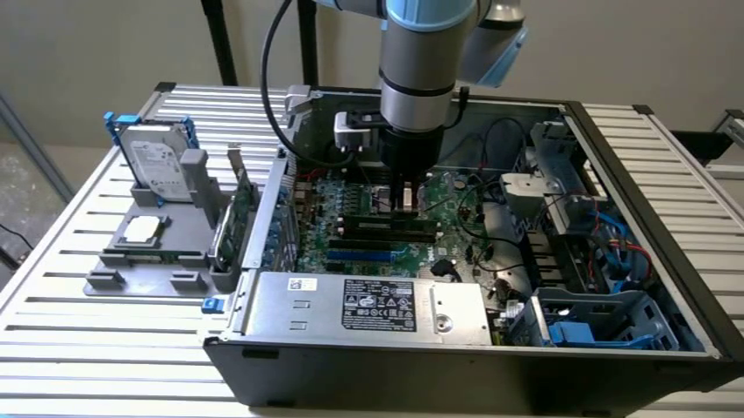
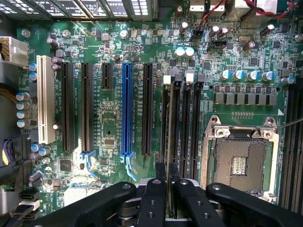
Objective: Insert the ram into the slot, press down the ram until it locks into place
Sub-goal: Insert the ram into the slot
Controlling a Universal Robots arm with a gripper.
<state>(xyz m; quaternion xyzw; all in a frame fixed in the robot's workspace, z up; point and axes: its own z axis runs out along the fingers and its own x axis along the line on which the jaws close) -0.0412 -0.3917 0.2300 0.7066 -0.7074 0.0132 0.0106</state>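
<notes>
Exterior view: open PC case [image 1: 465,370] on slatted tabletop [image 1: 58,296], arm reaching down inside onto the motherboard [image 1: 348,196]. End effector [image 1: 405,200] sits low over the memory sockets. Wrist view: end effector [image 2: 168,194] narrow, fingers [image 2: 154,201] pinched on the ram [image 2: 167,151]. Ram shows edge-on, just a thin pale-green strip, chips not visible. It runs lengthwise along the slot [image 2: 165,94], the black socket with pale end clip nearest the blue socket [image 2: 126,109]. Can't tell whether it's seated or just above.
</notes>
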